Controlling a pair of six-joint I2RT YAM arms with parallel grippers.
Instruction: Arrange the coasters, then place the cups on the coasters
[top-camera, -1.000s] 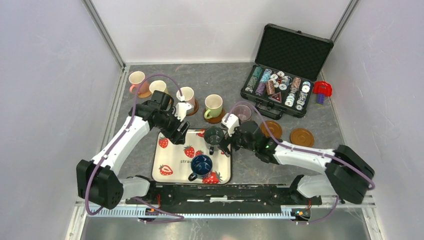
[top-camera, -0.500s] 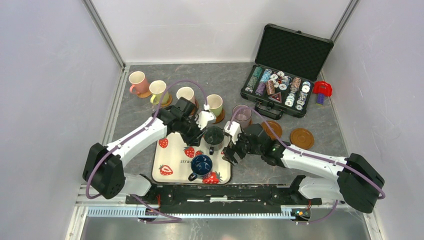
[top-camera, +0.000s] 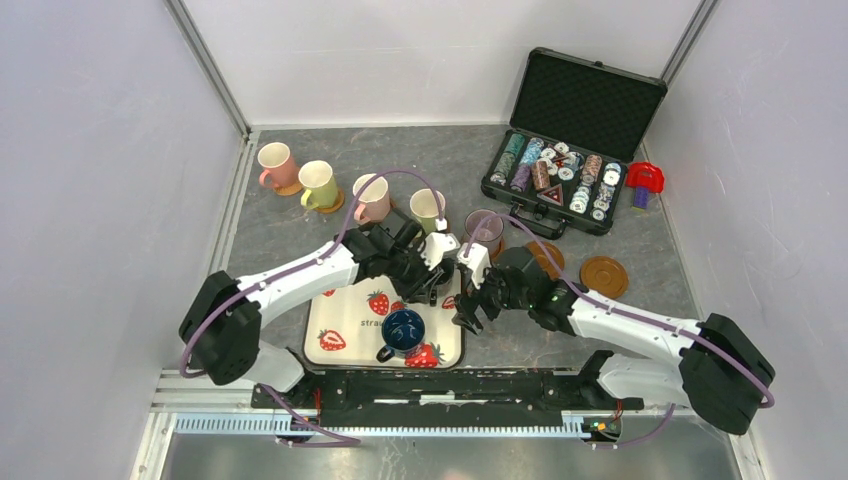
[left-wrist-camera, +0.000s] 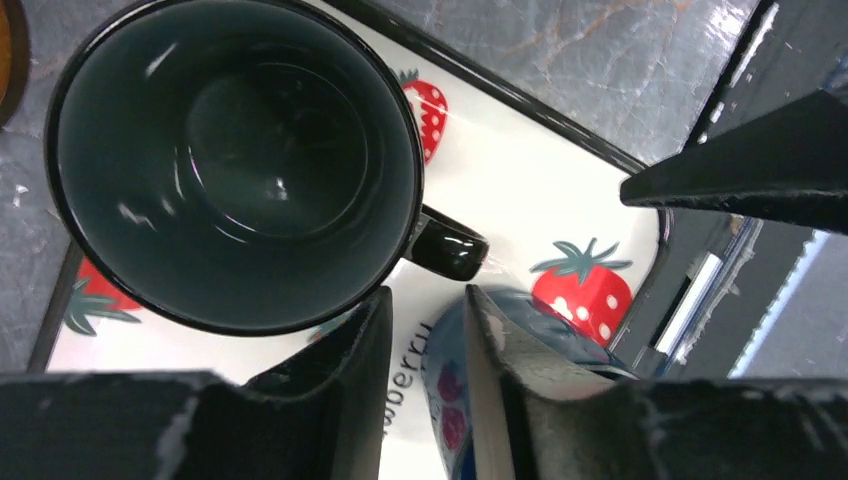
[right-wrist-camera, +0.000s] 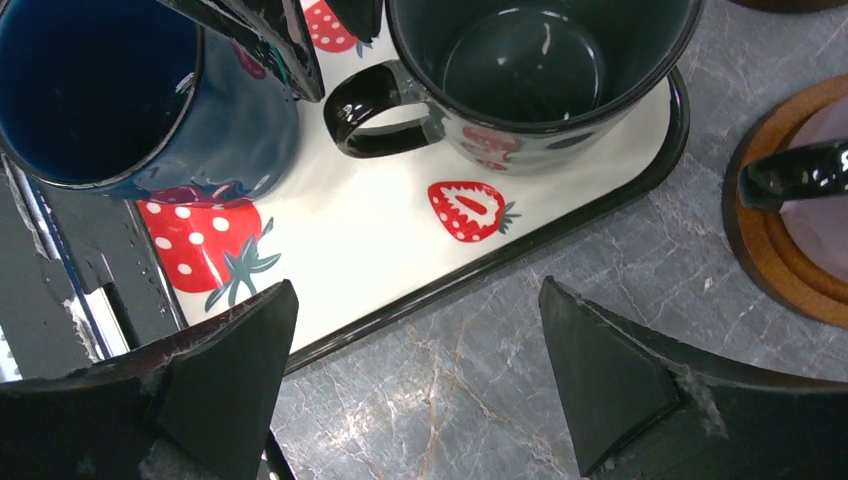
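Top view: both arms crowd the far right corner of the strawberry tray (top-camera: 335, 340); there is little room between the left gripper (top-camera: 432, 285) and the right gripper (top-camera: 468, 305). Grey marbled table (top-camera: 300, 235), white walls.

Left wrist: jaws nearly closed and empty, just short of the handle (left-wrist-camera: 447, 245) of the dark grey-green cup (left-wrist-camera: 235, 160), which stands on the tray.

Right wrist: jaws spread wide and empty over the tray rim. A coaster (right-wrist-camera: 745, 250) lies at right.

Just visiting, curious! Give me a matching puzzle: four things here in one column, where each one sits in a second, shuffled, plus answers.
1 dark blue cup
2 mauve cup
3 orange-brown coaster
4 poker chips

A bare on the table, rightmost
B on the strawberry tray
C in the open black case
D on a dark coaster

Pairs: 1-B, 2-D, 3-A, 4-C
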